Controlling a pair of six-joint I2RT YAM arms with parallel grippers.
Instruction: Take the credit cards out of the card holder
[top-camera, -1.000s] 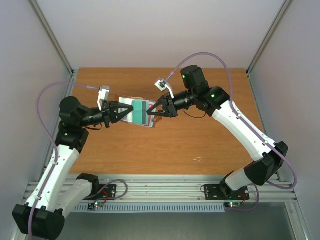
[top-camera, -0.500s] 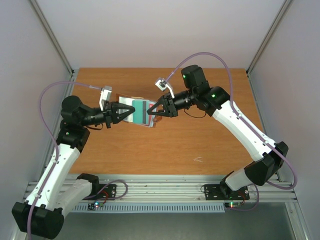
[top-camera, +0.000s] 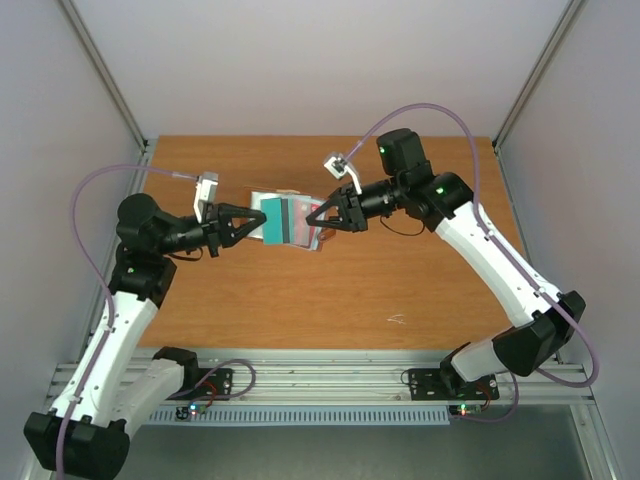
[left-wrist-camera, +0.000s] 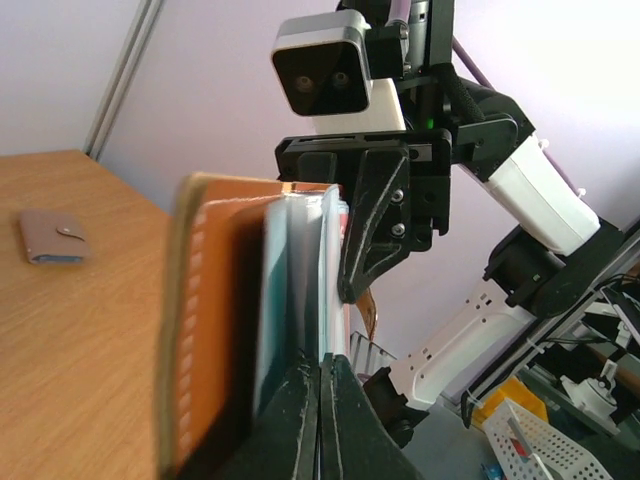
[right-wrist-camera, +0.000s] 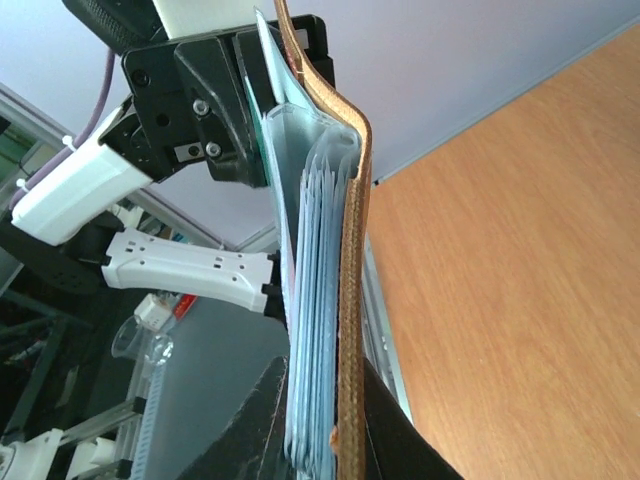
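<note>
The card holder (top-camera: 303, 222), a tan-brown stitched cover (right-wrist-camera: 350, 250) with pale plastic sleeves, hangs in the air over the middle of the table. My right gripper (top-camera: 318, 217) is shut on its right edge, with cover and sleeves pinched between the fingers (right-wrist-camera: 325, 400). A teal credit card (top-camera: 272, 218) sticks out of its left side. My left gripper (top-camera: 248, 222) is shut on that card's left edge, fingers pressed tight together (left-wrist-camera: 320, 365). In the left wrist view the cover (left-wrist-camera: 200, 320) and the teal card (left-wrist-camera: 270, 300) stand edge-on. Other cards show through the sleeves.
A small taupe wallet with a snap (left-wrist-camera: 52, 238) lies flat on the wooden table (top-camera: 400, 280) behind the held things. Grey walls close the table at the back and sides. A small pale scrap (top-camera: 397, 320) lies near the front.
My right gripper has moved right and slightly back with the card holder. The left gripper has stayed almost in place with the teal card, so the two have drawn apart.
</note>
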